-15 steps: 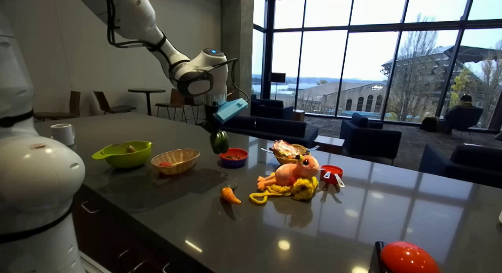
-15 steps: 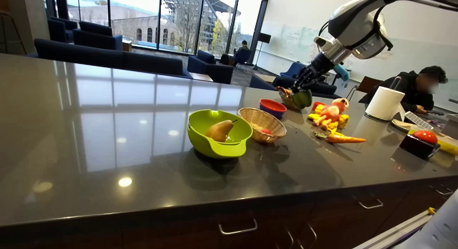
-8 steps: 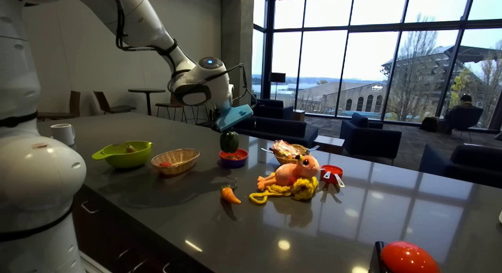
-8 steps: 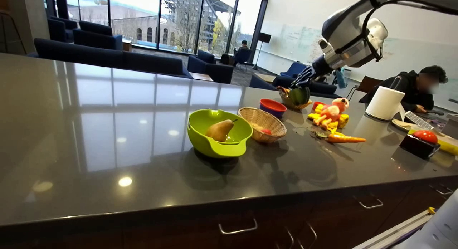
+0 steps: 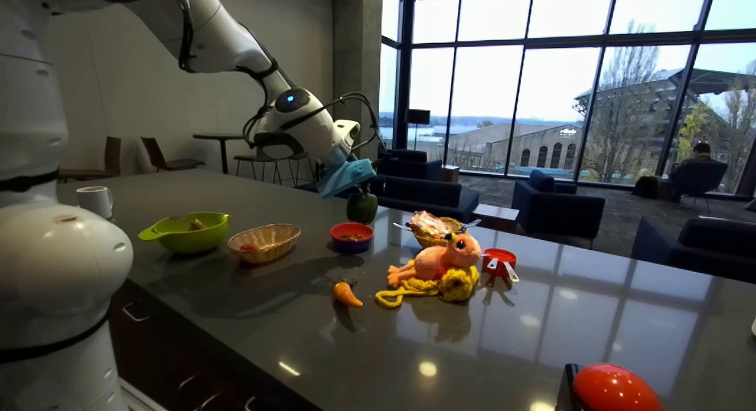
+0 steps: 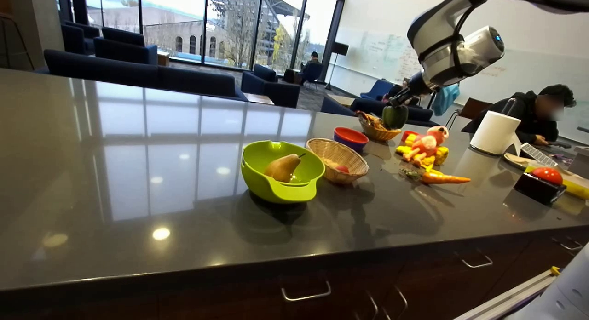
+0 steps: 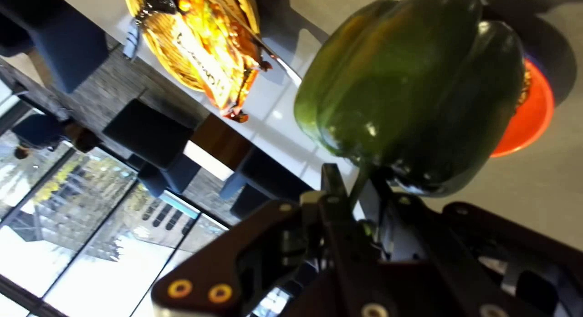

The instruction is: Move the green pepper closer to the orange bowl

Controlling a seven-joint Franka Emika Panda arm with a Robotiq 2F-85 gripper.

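Currently the end effector [image 7: 356, 176] pinches the pepper [image 5: 361, 208] by its stem [image 7: 361, 179], above the surface [image 5: 266, 316], near the window-side edge.

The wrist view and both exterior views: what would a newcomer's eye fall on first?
Probably the green pepper, large in the wrist view, its stem pinched by the gripper. Next, in an exterior view, the pink plush toy on a yellow knitted piece, and the red dome at the bottom edge.

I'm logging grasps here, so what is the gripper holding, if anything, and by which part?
The gripper holds the green pepper by its stem.
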